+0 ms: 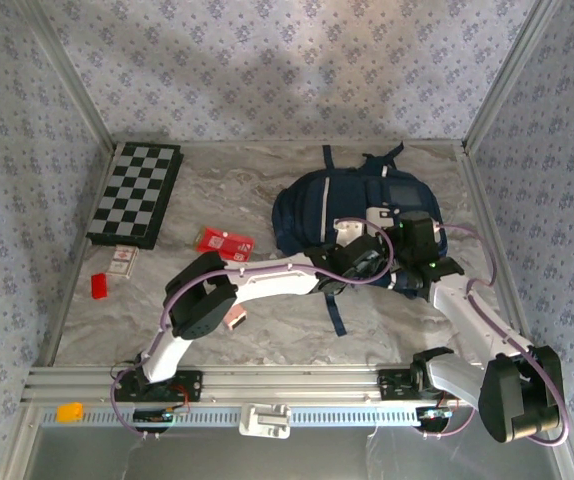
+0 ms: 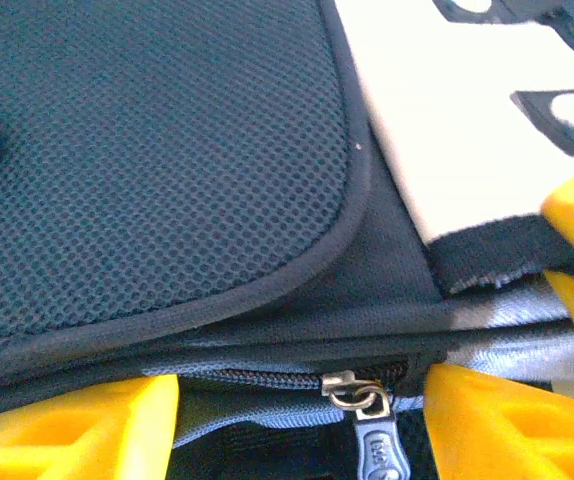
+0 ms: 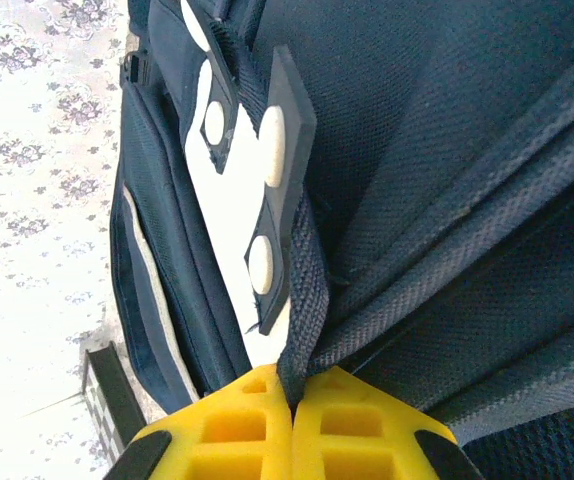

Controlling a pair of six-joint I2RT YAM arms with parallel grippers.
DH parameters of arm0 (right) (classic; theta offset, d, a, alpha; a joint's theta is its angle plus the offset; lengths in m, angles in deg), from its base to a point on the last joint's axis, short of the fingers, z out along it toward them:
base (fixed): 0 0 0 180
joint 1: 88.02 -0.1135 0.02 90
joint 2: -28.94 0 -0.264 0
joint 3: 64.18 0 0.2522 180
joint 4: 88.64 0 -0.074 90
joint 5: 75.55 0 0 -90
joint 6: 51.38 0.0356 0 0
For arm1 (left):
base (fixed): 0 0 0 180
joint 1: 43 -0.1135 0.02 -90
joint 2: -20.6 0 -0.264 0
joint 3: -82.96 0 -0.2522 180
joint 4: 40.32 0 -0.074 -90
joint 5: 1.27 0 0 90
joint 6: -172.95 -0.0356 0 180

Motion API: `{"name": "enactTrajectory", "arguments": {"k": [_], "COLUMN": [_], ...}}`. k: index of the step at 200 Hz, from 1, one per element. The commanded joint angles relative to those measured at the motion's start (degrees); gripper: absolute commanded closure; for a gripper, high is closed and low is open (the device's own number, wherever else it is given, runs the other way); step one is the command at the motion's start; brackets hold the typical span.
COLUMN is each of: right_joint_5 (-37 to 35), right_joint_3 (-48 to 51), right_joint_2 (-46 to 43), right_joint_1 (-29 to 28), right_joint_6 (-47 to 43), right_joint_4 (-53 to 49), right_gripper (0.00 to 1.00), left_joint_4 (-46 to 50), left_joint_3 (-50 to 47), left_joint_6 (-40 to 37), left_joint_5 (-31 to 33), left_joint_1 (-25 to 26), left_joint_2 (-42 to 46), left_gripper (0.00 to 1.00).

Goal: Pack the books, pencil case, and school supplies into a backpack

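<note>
Zipper pull (image 2: 367, 400) of backpack (image 2: 147, 150) between parted jaws of left end effector (image 2: 302, 425)

The zipper pull (image 2: 379, 455) on the backpack (image 2: 147, 150) runs off the bottom edge.

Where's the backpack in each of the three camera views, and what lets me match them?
Top external: backpack, right of centre.
Left wrist: its mesh panel upper left, zipper pull bottom centre.
Right wrist: its navy fabric across the right.
Shared landmark: white front patch.
</note>
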Motion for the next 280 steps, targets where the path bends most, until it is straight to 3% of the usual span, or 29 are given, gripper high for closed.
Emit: {"name": "enactTrajectory", "arguments": {"k": [1, 53, 87, 123, 168, 257, 280], "right_joint_5": [0.7, 1.8, 2.0, 2.0, 2.3, 2.5, 2.8], "right_joint_3": [-0.1, -0.6, -1.4, -1.7, -1.3, -0.2, -0.3], "right_joint_2": [-1.0, 1.0, 1.8, 1.9, 2.6, 3.7, 3.9], "right_joint_1": [0.5, 1.2, 1.1, 1.4, 1.5, 1.4, 1.6], "right_joint_6": [1.2, 0.9, 0.9, 0.6, 0.9, 1.5, 1.5], "right_joint_4": [3.5, 5.4, 5.5, 4.9, 5.3, 6.3, 6.5], "right_gripper": [1.00, 1.00, 1.00, 1.00, 1.00, 1.00, 1.00], "left_joint_4": [4.9, 5.8, 1.0, 1.1, 0.6, 7.2, 2.4], "left_joint_3": [2.3, -6.1, -6.7, -6.1, -3.9, -1.8, -6.1], "left_joint_6": [3.4, 2.1, -8.6, -8.7, -3.3, 13.0, 14.8], "left_joint_5": [8.1, 5.6, -3.8, -9.3, -13.5, -9.0, -10.0], "left_joint_1": [-1.3, -2.1, -2.4, -2.9, -3.0, -5.0, -3.8], "left_joint_2": [-0.7, 7.0, 8.4, 7.5, 5.3, 2.9, 5.0], "left_gripper": [0.44, 0.64, 0.57, 0.47, 0.50, 0.54, 0.54]}}
